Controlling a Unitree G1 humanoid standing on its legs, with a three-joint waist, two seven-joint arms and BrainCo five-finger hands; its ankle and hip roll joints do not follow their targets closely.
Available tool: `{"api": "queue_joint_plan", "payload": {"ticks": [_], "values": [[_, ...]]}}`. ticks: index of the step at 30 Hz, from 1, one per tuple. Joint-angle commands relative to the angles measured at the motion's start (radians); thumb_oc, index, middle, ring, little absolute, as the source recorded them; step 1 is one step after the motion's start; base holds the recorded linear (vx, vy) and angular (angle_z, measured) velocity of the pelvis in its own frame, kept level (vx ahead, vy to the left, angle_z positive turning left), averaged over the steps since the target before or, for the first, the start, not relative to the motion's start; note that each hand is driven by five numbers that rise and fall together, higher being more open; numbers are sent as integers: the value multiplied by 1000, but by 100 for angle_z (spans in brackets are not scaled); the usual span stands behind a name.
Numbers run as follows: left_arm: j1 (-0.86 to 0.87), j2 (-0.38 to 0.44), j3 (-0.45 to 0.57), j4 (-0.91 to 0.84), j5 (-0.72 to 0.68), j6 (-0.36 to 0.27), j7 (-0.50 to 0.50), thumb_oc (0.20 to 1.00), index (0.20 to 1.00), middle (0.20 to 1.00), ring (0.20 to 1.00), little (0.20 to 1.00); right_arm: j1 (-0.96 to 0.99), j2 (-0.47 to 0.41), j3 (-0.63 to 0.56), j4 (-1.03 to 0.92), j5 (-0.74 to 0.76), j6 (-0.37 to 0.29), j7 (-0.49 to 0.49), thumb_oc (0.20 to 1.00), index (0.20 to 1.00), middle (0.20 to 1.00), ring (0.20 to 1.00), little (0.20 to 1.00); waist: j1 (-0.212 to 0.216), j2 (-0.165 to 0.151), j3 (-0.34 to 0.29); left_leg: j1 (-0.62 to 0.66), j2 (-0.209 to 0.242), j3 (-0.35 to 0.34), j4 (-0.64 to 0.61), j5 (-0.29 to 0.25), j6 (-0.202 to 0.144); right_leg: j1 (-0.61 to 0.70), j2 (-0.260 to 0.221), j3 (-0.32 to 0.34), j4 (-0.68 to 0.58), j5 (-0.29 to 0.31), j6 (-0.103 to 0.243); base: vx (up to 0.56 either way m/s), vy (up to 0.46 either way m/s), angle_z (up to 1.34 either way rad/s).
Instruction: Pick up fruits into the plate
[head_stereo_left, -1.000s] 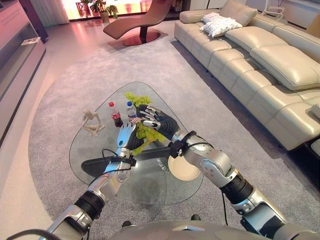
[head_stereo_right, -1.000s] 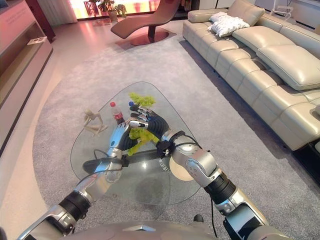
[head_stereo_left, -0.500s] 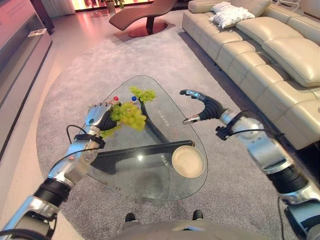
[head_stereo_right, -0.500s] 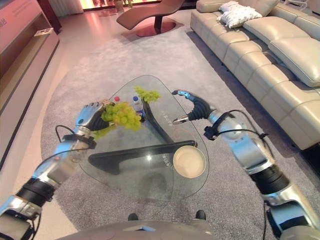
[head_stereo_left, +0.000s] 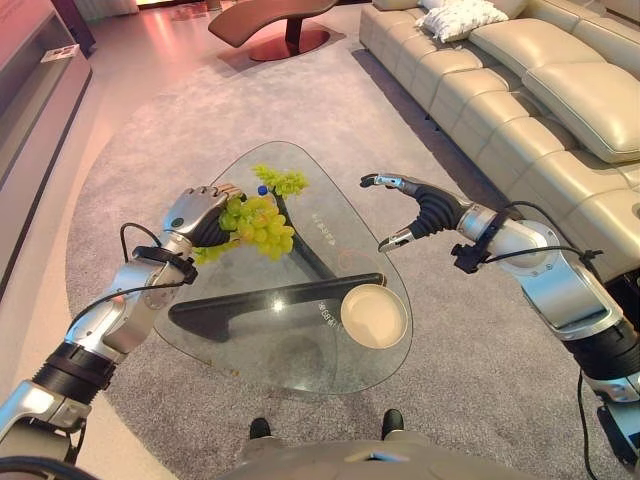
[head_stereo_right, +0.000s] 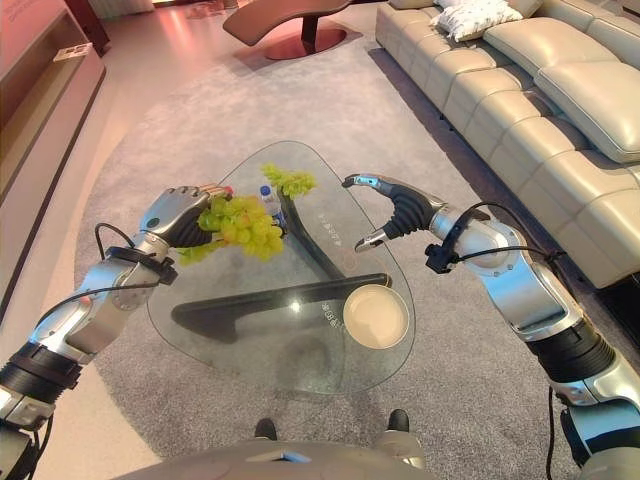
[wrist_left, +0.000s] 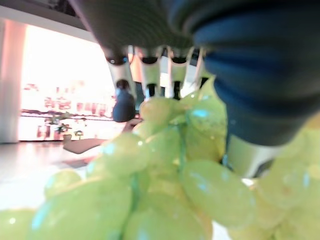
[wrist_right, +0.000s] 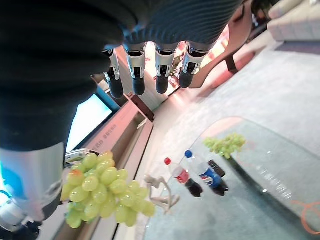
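Left hand (head_stereo_left: 197, 213): raised above the desk's left edge, its fingers (wrist_left: 150, 75) curled round a grape bunch.
Held grapes (head_stereo_left: 256, 225): a green bunch hanging from the left hand in the air, clear of the glass, with a few of its grapes trailing below toward the left edge.
Right hand (head_stereo_left: 425, 211): raised over the desk's right edge, fingers (wrist_right: 162, 75) spread and gently bent, thumb apart, holding nothing.
Plate (head_stereo_left: 373, 316): round, cream, near the desk's near right corner; nothing lies in it.
Second grapes (head_stereo_left: 282, 181): a smaller green bunch lying on the glass at the far corner.
Bottles (wrist_right: 192, 175): two small bottles, one with a red cap and one with a blue cap, standing side by side near the far left edge, close to the second grapes.
Figurine (wrist_right: 161, 191): a pale figure on the glass near the left edge, beside the bottles.
Desk (head_stereo_left: 300, 340): a rounded triangular glass top over a dark base, standing on a grey rug (head_stereo_left: 150, 140).
Sofa (head_stereo_left: 520, 90): cream leather, along the right of the rug, with a white cushion (head_stereo_left: 462, 18) at its far end.
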Motion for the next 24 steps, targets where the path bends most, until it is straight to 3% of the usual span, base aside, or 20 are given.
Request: {"api": "queue_joint_plan", "payload": {"ticks": [1,8,16,24], "values": [[-145,27,7,-40,0,-32,60,200,200,200,200,200,-76,46,46,-39,86,7,-33,1000,1000,1000,1000,1000,-4,-40,-41,8,-16,-16,20,-69,26,40,-36,4,48,-58,18,0,0,0],[-172,-35,-22,-75,-23,-41,109,200,200,200,200,200,-100,128,102,-30,129,31,-59,1000,1000,1000,1000,1000,5,-41,-40,11,-11,-9,22,-69,24,44,-42,-6,45,-55,19,0,0,0],[-165,-133,-28,-119,-45,-76,171,200,200,200,200,200,-102,228,156,-35,278,117,-83,1000,1000,1000,1000,1000,17,-51,-41,16,-10,-6,22,-73,23,50,-48,-14,41,-53,20,0,0,0],[-167,-180,-49,-145,-44,-91,160,200,200,200,200,200,-97,289,184,-27,373,131,-101,1000,1000,1000,1000,1000,25,-55,-44,16,-9,-4,22,-75,22,51,-54,-24,38,-49,23,2,-7,1]]}}
